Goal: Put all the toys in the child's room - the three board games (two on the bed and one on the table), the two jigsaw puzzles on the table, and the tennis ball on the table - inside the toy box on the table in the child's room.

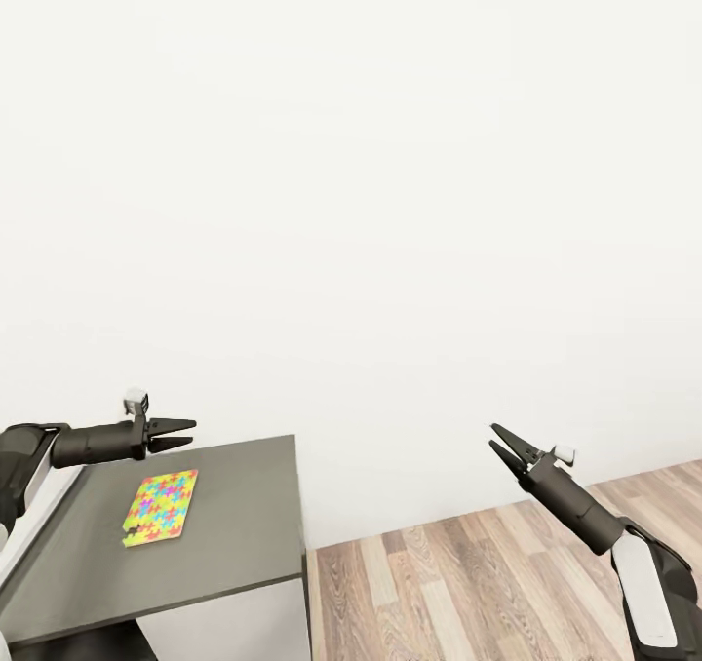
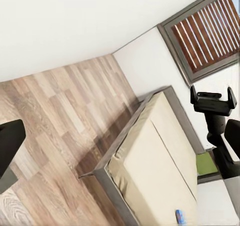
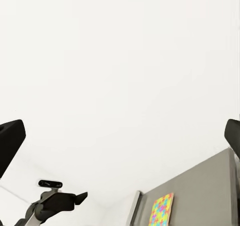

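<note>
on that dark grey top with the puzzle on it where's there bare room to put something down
The jigsaw puzzle lies toward the left of the dark grey top. Bare patches: the wide strip between the puzzle and the right edge, and the front band below the puzzle. The left hand hovers over the back edge, the tightest spot.

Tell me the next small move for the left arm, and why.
Probably keep the left gripper still while the robot turns right, away from the jigsaw puzzle. Its fingers are wide open and empty, and it hangs just past the sheet's far edge above the dark grey cabinet top, where the puzzle lies flat. The right gripper is open but off over the wood floor, farther from it.
</note>
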Motion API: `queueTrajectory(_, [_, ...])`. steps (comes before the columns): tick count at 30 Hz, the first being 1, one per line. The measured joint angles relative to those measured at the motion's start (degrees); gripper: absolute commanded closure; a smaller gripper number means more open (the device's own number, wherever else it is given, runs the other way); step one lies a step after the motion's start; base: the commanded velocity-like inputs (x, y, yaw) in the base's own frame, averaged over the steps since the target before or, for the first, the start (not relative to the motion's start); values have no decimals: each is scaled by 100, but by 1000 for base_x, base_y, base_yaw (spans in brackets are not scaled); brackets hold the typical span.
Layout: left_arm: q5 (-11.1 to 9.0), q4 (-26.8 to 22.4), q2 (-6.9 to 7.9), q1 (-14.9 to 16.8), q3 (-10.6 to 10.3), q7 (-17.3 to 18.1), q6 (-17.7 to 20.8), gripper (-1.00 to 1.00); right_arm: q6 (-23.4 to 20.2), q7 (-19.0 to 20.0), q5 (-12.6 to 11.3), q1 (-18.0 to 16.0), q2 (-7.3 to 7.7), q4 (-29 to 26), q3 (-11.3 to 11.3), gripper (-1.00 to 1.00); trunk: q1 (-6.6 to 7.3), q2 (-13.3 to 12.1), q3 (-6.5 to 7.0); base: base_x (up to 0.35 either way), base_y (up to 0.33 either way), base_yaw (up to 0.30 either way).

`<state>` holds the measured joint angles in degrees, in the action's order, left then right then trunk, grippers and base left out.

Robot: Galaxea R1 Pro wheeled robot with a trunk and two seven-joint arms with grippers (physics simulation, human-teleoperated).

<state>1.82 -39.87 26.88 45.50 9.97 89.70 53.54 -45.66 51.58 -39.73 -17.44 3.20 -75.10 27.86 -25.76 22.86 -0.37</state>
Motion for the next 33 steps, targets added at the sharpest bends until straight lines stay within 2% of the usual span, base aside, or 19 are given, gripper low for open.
queueTrajectory(18, [0,0,-9,-2,-1,0,0,-100,35,0,-4,-1,6,0,4,-100,-2,1,48,-160,0,-280])
queueTrajectory(33, [0,0,-17,1,1,0,-8,-100,35,-9,-1,-1,6,107,20,-100,0,1,96,-16,-20,-280])
